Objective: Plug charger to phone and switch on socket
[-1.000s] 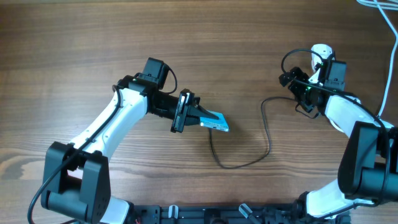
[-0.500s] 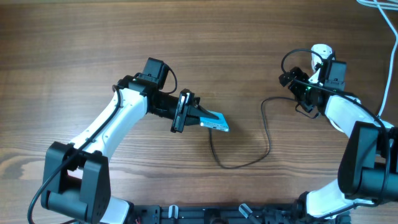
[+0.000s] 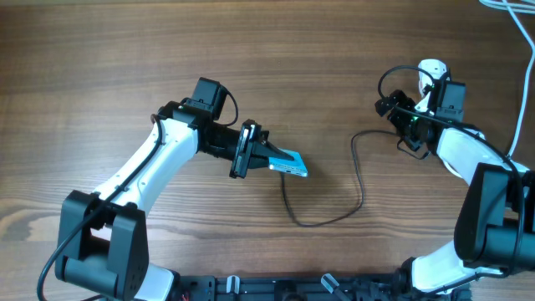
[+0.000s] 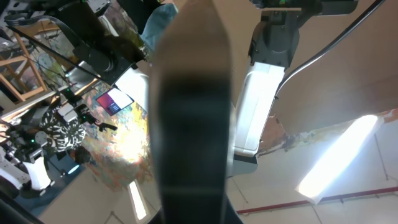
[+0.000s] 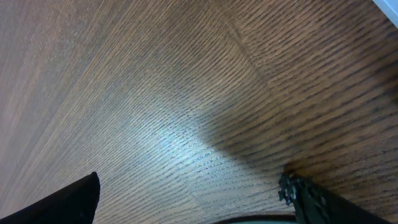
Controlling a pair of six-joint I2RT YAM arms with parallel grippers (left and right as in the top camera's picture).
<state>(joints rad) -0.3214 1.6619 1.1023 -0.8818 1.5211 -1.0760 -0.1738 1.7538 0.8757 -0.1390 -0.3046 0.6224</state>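
Observation:
My left gripper (image 3: 266, 157) is shut on the phone (image 3: 292, 165), a light blue slab held tilted well above the wood table. In the left wrist view the phone (image 4: 189, 124) is a dark blurred band seen edge-on. The thin black charger cable (image 3: 361, 188) runs from under the phone's near edge, loops right and climbs toward my right gripper (image 3: 391, 107). I cannot tell whether it is plugged in. My right gripper (image 5: 193, 199) is open over bare wood, with the cable (image 5: 249, 219) at the frame's bottom edge. A white part of the socket (image 3: 431, 67) shows by my right wrist; the rest is hidden.
A thick white cord (image 3: 512, 21) runs off the far right corner of the table (image 3: 125, 50). A white edge (image 5: 390, 4) shows in the top right corner of the right wrist view. The left wrist camera looks out at the room and my right arm (image 4: 264, 81).

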